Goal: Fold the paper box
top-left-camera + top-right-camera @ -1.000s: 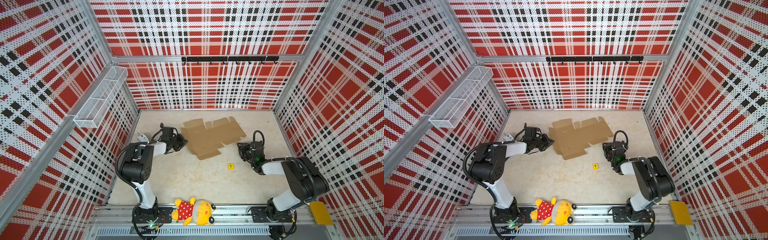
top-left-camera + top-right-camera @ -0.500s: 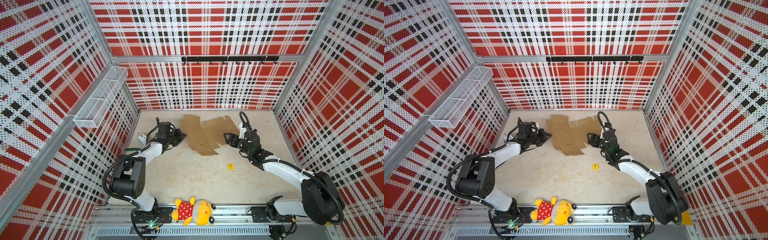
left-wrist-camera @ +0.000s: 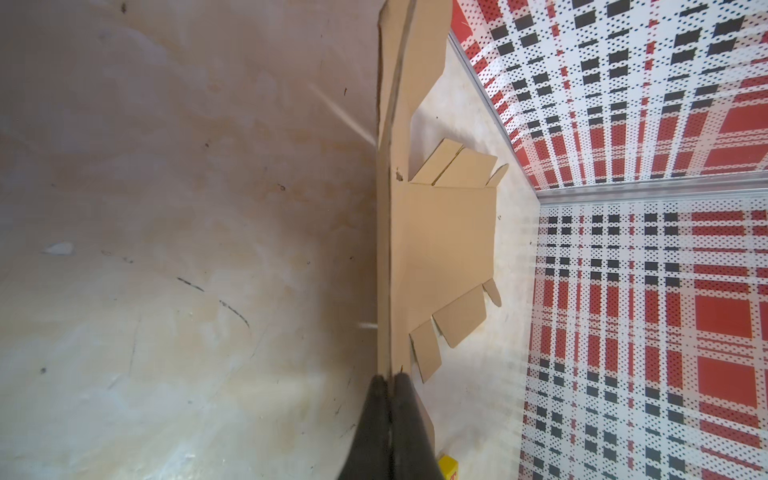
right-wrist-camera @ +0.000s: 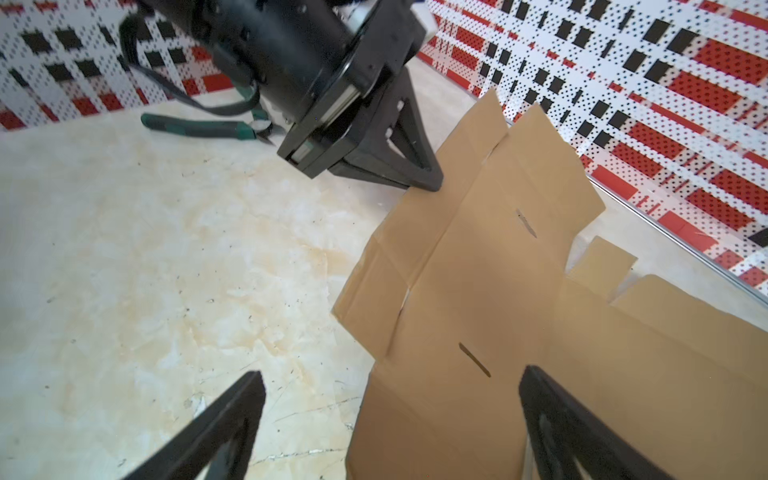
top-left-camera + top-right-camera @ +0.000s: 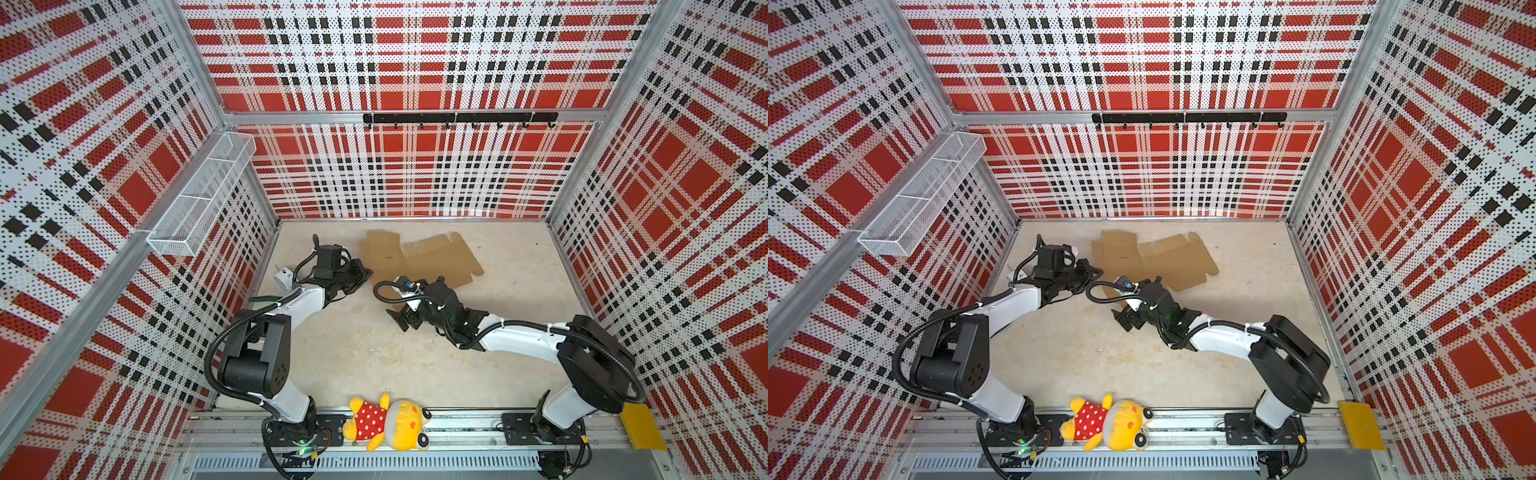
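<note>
Fold barely begun: paper box (image 5: 432, 257) lies mostly flat.
One end pinched by left gripper (image 3: 388, 382); right gripper (image 4: 390, 374) released above its edge.

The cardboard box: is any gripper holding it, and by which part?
The left gripper is shut on the box, pinching the edge of its raised end flap. The right gripper is open, holding nothing.

The die-cut cardboard box (image 5: 440, 259) is plain brown, the tabletop (image 5: 365, 353) mottled beige, the perforated walls (image 5: 415, 174) red-black-white plaid, the plier-like tool (image 4: 191, 124) apparently green-handled.
</note>
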